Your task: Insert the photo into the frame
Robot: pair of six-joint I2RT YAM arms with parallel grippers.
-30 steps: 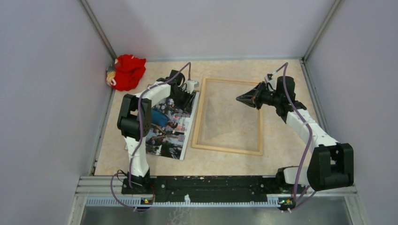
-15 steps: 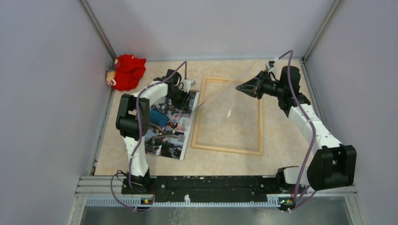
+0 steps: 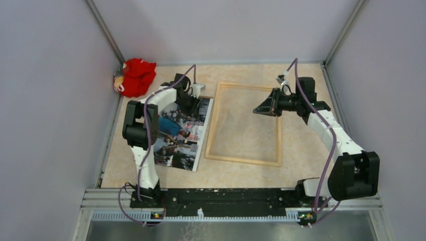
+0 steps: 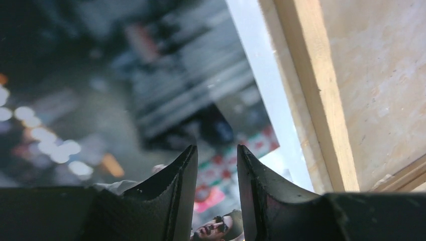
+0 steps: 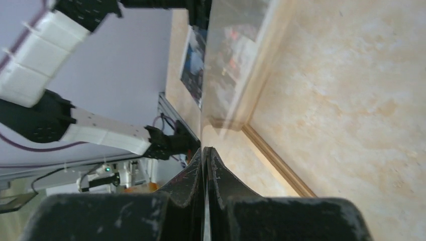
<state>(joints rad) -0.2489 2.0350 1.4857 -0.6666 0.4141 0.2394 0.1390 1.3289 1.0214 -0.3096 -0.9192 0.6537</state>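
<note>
Photo (image 3: pixel 178 138) is lying face-up centre-left just beside frame (image 3: pixel 243 159), left gripper (image 4: pixel 215 150) hovering over its top-right corner with jaws parted; right gripper (image 5: pixel 205 150), clenched on clear pane (image 5: pixel 231 65) (already tilted a second ago), is holding it up, opening frame for loading.

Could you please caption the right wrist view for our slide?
Right gripper pinches the tilted clear pane over the wooden frame, photo beyond.

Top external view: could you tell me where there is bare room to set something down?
Bare table lies right of the frame, though the right arm hangs over it, and in the near strip before the frame. The left is crowded: photo, left gripper, red cloth.
</note>
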